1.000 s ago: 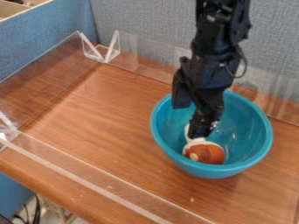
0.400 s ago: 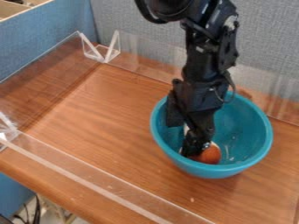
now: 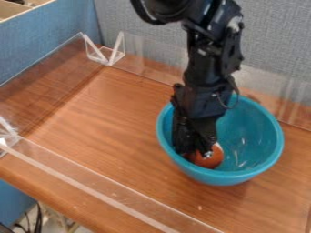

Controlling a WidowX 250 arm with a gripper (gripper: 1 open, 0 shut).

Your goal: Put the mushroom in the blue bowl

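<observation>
The jaws are closed together down inside the blue bowl [image 3: 255,136], pointing straight down at the mushroom [image 3: 206,157]; whether they actually grip it cannot be told. The mushroom lies on the bowl's floor, near its front left wall. The bowl stands on the wooden worktop [image 3: 97,118], toward its right side.

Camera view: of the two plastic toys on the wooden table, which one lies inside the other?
The small toy mushroom with the reddish-brown cap; it lies on the bottom of the large, glossy teal-blue plastic bowl, which surrounds it.
</observation>
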